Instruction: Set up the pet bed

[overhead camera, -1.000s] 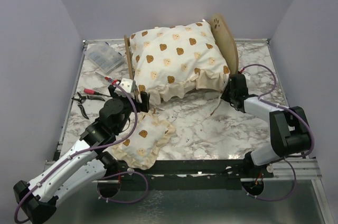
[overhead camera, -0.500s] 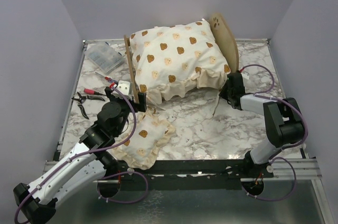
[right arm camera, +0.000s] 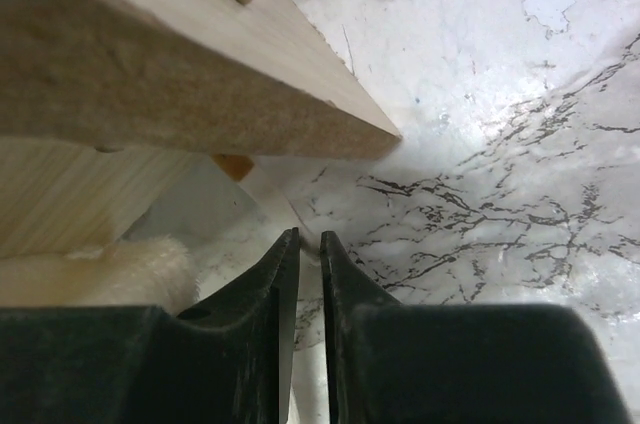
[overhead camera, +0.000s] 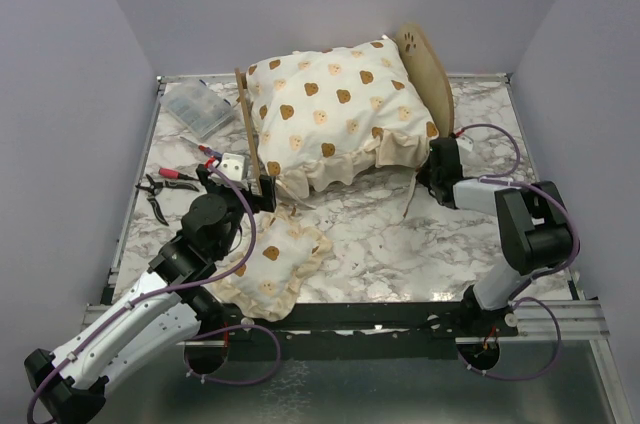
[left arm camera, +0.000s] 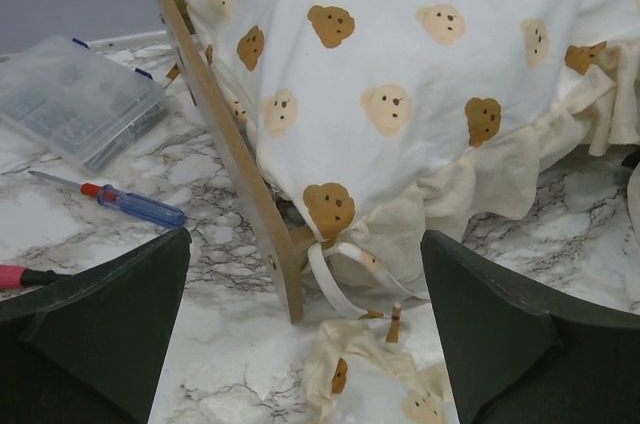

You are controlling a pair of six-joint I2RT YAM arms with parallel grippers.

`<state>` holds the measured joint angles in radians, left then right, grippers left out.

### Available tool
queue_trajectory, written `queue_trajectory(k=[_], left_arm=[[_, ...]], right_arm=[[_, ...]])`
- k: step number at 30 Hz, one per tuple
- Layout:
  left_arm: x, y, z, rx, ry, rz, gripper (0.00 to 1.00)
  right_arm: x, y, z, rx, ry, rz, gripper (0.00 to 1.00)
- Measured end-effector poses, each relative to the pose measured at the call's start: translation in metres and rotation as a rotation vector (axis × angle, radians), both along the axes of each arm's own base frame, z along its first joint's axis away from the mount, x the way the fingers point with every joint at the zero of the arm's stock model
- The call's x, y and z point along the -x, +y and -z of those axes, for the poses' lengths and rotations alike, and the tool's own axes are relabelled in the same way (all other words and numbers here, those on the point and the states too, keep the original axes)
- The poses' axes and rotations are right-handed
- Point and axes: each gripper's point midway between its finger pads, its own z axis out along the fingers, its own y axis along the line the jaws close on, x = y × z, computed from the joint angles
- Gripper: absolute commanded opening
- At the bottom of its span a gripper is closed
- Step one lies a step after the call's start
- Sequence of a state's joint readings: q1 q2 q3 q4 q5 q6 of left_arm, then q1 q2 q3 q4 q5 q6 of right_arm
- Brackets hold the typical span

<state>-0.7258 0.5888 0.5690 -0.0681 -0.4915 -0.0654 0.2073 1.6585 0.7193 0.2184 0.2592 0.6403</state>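
Two-sided approach to the pet bed (overhead camera: 428,64), far-centre on the table (overhead camera: 380,244), loaded with the cushion (overhead camera: 330,114). Shows the left gripper (left arm camera: 305,244) fully spread and empty before the footboard (left arm camera: 225,144), the right gripper (right arm camera: 308,239) closed to a slit under the headboard (right arm camera: 150,74) corner, grip unclear. Risks dragging the pet bed askew by pinching only a loose tie (overhead camera: 409,201).

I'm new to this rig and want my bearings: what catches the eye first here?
A big bear-print cushion dominates, heaped on the plywood pet bed at the back of the table, the bed's paw-print headboard poking out on the right. A small matching pillow lies near the front edge, and the left gripper stands wide open facing the bed's footboard corner.
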Motion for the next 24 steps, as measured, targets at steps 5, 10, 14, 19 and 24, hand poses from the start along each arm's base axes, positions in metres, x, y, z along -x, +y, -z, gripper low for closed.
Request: queue_trajectory(k=[5,10,14,19,24], left_arm=[[0.001,0.001,-0.002,0.005,-0.006,0.0,0.99],[0.002,0.003,-0.004,0.011,-0.013,-0.005,0.99],[0.002,0.003,-0.004,0.01,-0.015,-0.01,0.99],[0.001,0.005,-0.005,0.009,-0.017,-0.015,0.99],[0.001,0.008,-0.007,0.012,-0.026,-0.03,0.99]], right_arm=[[-0.002,0.001,0.001,-0.023,-0.018,0.022,0.01],[0.011,-0.001,0.002,-0.053,-0.006,0.042,0.01],[0.037,-0.007,-0.002,-0.055,0.038,0.062,0.01],[0.063,-0.023,-0.022,-0.031,0.062,0.13,0.01],[0.09,-0.052,-0.04,-0.009,0.077,0.252,0.01]])
